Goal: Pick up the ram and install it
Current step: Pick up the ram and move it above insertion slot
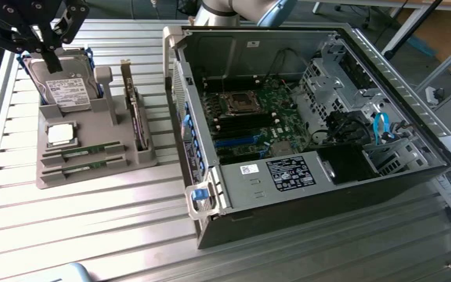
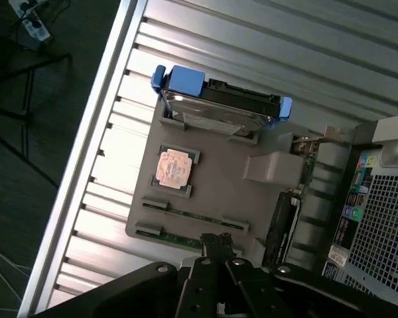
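Observation:
Two rams lie in slots of a grey holder [image 1: 127,167]: one ram [image 1: 83,154] and, beside it toward the holder's front edge, a second ram [image 1: 83,170]. In the wrist view they are thin green strips, one ram [image 2: 194,215] and the other ram [image 2: 172,237]. My gripper [image 1: 53,63] hangs high over the holder's back end, above the hard drive [image 1: 67,88], well clear of both sticks. Its dark fingers [image 2: 212,244] are pressed together with nothing between them, so it is shut and empty.
The holder also carries a square processor [image 1: 61,134] and an upright expansion card [image 1: 137,117]. An open computer case [image 1: 209,200] with its motherboard [image 1: 253,120] lies on the exterior view's right. All of it rests on a ribbed metal table [image 1: 92,229].

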Motion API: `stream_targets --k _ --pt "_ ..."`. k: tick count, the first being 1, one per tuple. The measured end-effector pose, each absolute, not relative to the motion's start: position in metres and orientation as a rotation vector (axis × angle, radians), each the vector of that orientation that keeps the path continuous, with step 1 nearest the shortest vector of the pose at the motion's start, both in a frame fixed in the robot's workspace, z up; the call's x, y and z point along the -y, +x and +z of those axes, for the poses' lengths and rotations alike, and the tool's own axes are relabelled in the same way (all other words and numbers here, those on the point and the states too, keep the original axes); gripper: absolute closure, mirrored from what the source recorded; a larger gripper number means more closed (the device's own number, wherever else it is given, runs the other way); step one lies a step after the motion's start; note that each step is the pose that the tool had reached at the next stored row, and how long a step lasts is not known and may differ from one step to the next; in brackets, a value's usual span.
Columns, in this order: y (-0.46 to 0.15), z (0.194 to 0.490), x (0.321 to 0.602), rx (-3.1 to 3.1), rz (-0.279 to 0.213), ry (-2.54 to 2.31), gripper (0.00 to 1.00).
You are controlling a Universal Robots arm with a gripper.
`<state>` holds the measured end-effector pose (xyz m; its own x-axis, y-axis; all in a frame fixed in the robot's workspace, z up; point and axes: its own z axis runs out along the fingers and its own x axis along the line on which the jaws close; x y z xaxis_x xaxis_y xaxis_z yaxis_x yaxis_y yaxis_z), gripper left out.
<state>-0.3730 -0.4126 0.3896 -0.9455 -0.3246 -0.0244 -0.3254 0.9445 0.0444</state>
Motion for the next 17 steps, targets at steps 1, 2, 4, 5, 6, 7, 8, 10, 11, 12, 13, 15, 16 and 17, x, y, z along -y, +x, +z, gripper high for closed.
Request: stream_targets --k 1,2,4,5,6,7,8,10,11,12,13,15,16,17 --pt "-0.3730 0.3895 0.4126 -3.078 0.075 -0.536 0.90" --pt "-0.3730 0.3895 0.4126 -3.074 0.075 -0.559 0.90" --pt "-0.3730 0.3895 0.4126 -3.067 0.075 -0.599 0.90" --pt "-0.3730 0.3895 0.4126 -3.063 0.076 -0.620 0.90" --pt "-0.3729 0.3896 0.4126 -3.059 0.076 -0.643 0.90" --pt "-0.3730 0.3895 0.4126 -3.055 0.076 -0.663 0.90" --pt "-0.3730 0.3895 0.4126 -3.051 0.076 -0.685 0.90" --pt "-0.3730 0.3896 0.4126 -3.037 0.077 -0.747 0.90" --pt "-0.3730 0.3895 0.4126 -3.030 0.077 -0.775 0.90" --pt "-0.3730 0.3895 0.4126 -3.026 0.077 -0.794 0.90" --pt "-0.3730 0.3895 0.4126 -3.020 0.077 -0.817 0.90" --pt "-0.3730 0.3896 0.4126 -3.009 0.077 -0.859 0.90" --pt "-0.3730 0.3895 0.4126 -3.003 0.077 -0.880 0.90" --pt "-0.3730 0.3895 0.4126 -2.998 0.077 -0.900 0.90"
